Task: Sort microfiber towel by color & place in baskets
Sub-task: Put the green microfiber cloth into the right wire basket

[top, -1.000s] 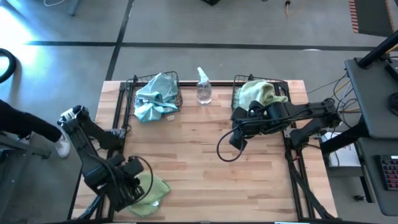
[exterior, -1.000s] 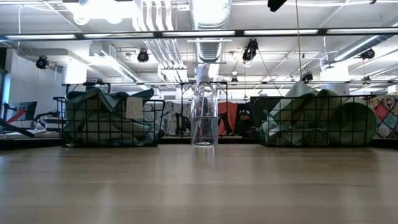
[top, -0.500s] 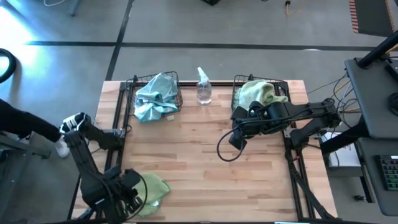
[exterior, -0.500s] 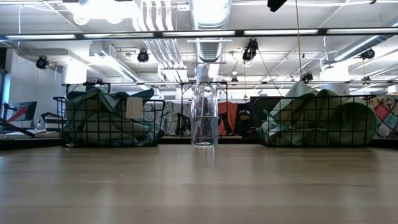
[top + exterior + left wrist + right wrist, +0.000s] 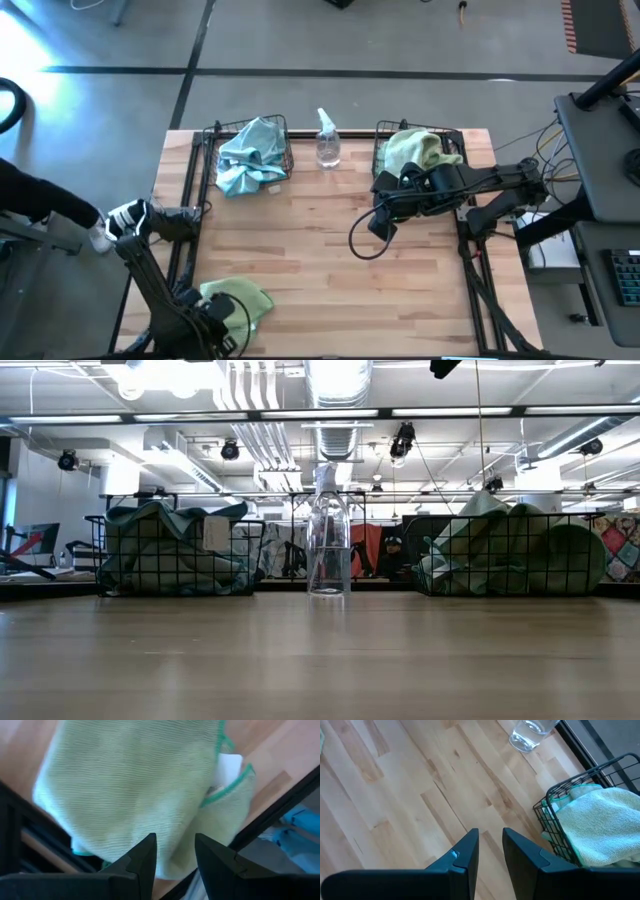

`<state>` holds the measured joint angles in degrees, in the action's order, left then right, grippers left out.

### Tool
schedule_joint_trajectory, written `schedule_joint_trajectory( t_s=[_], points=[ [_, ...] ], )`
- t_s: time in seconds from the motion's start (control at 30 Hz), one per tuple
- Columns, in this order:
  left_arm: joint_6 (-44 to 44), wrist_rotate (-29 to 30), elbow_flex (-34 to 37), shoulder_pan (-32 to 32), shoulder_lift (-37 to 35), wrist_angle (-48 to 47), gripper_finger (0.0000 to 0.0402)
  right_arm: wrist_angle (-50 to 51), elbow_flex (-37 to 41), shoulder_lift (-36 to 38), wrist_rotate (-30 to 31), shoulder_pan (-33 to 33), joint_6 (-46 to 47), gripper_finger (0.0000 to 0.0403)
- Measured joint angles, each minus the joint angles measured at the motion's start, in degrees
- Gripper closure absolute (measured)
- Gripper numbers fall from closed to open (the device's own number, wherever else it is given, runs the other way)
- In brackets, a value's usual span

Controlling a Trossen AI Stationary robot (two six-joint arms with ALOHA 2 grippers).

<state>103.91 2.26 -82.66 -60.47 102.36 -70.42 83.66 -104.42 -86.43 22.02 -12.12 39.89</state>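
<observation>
Both arms are dark, nearly black, built of slender jointed links. The right arm [image 5: 470,183] carries a thin black cable that hangs off it in a loop. The left arm [image 5: 150,270] has a pale, whitish joint housing at one end. In the wrist views each arm's fingers [image 5: 142,860] are matte black, angular and tapering, with chamfered edges.

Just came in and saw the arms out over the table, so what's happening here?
The robot is sorting cloths by colour into two wire baskets. Blue ones fill the left basket, yellow-green ones the right basket, with a spray bottle between them. One yellow-green cloth lies at the table's near left corner, under the left hand, whose fingers are apart and empty. The right hand waits, empty, beside the right basket.
</observation>
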Motion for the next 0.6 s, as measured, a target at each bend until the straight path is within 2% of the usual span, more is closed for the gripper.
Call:
schedule_joint_trajectory(
  t_s=[0.33, 0.6],
  points=[
    [1.7, 0.0, 0.0, 0.0, 2.6, 0.9, 0.0281, 0.0, 0.0, 0.0, 0.0, 0.0, 0.0, 0.0321],
    [1.7, 0.0, 0.3, 0.7, 6.3, 0.6, 0.0252, 0.0, 0.0, 0.0, 0.0, 0.0, 0.0, 0.0321]
  ],
)
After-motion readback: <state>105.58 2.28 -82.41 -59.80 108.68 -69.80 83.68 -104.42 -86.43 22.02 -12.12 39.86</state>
